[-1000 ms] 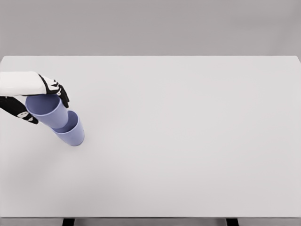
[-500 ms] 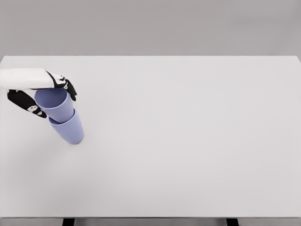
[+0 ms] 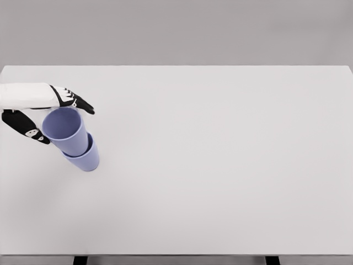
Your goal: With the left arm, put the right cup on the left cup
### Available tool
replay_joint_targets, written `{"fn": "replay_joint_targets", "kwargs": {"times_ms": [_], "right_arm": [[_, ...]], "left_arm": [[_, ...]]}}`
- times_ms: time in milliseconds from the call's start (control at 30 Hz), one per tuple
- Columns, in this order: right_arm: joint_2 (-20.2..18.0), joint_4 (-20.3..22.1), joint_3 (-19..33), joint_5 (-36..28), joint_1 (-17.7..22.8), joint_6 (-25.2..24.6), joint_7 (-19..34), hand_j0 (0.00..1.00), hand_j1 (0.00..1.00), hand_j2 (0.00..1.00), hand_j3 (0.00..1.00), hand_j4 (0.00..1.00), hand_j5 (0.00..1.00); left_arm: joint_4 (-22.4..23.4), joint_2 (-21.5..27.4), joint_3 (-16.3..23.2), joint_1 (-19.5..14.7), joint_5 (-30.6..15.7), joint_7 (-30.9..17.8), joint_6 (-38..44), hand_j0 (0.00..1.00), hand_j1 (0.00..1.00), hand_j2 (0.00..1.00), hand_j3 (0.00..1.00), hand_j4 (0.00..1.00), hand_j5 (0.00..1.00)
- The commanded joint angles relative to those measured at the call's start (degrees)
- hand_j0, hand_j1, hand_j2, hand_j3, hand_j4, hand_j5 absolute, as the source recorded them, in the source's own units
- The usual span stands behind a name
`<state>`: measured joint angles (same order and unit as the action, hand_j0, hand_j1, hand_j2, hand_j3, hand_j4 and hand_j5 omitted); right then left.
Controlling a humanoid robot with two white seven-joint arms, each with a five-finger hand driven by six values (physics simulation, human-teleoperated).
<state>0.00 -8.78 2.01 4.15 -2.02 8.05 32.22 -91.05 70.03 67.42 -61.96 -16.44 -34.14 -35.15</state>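
1. A white table fills most of the frame, under a plain grey wall along the top.
2. Two lavender-blue cups sit at the left side of the frame, one nested inside the other.
3. The lower cup stands on the table, and only its lower body and part of its rim show below the other cup.
4. The upper cup sits inside the lower one, leaning up and to the left, with its open mouth facing the camera.
5. The left hand reaches in from the left edge of the frame, level with the upper cup's rim.
6. Its fingers stretch out straight to the right, just above the rim of the upper cup.
7. Its thumb points down and to the right, at the cup's left side, close to the wall.
8. The fingers and thumb are spread apart rather than closed around the cup. Whether they touch the rim cannot be told from this view.
9. The right hand does not show anywhere in the frame.
10. Two dark table legs show at the bottom edge.
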Motion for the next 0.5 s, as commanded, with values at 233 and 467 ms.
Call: {"fn": "replay_joint_targets", "kwargs": {"times_ms": [233,467], "right_arm": [[0.0,0.0,0.0,0.1,0.0,0.0,0.0,1.00,1.00,1.00,1.00,1.00,1.00],[0.0,0.0,0.0,0.1,0.0,0.0,0.0,1.00,1.00,1.00,1.00,1.00,1.00]], "left_arm": [[-0.4,0.3,-0.7,-0.2,-1.1,0.0,0.1,1.00,1.00,1.00,1.00,1.00,1.00],[-9.1,1.8,-1.1,-7.9,-10.1,0.0,0.1,1.00,1.00,1.00,1.00,1.00,1.00]]}}
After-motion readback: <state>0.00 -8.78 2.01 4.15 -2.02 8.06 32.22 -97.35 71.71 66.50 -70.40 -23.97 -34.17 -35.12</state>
